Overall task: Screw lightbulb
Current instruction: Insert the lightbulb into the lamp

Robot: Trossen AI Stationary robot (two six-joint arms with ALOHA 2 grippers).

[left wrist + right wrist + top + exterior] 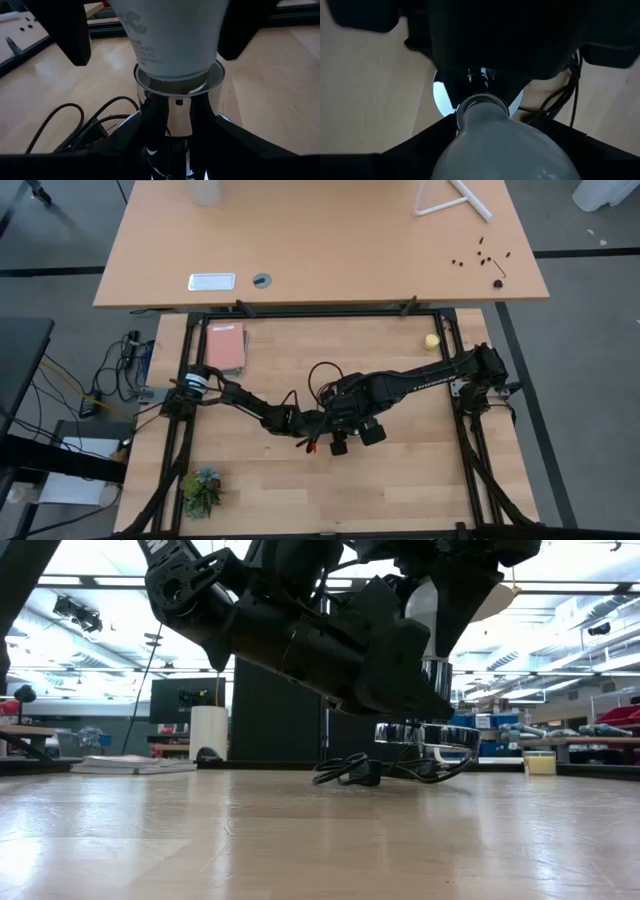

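The white lightbulb (170, 35) stands upright with its base in the collar (177, 80) of a shiny silver socket (428, 732). The socket's round disc hangs clear above the table. Its black cord (350, 772) trails down onto the wood. My left gripper (172, 150) reaches in nearly level from the table's left, shut on the socket's stem. My right gripper (505, 160) points down over the table's middle, part open around the bulb's globe (505, 150). My left gripper pinches the socket's chrome stem (170, 125) between its two fingers, below the collar, coming almost level from the table's left. The socket is held upright and lifted clear of the table. My right gripper comes from above, pointing down, with one finger (70, 30) on each side of the frosted globe (470, 145). The bulb stands upright below it, its base inside the socket's collar.
A yellow tub stands at the far right of the table and a pink book (227, 348) at the far left. A small plant (202, 488) sits at the near left corner. The cord loops (325, 375) behind the grippers.
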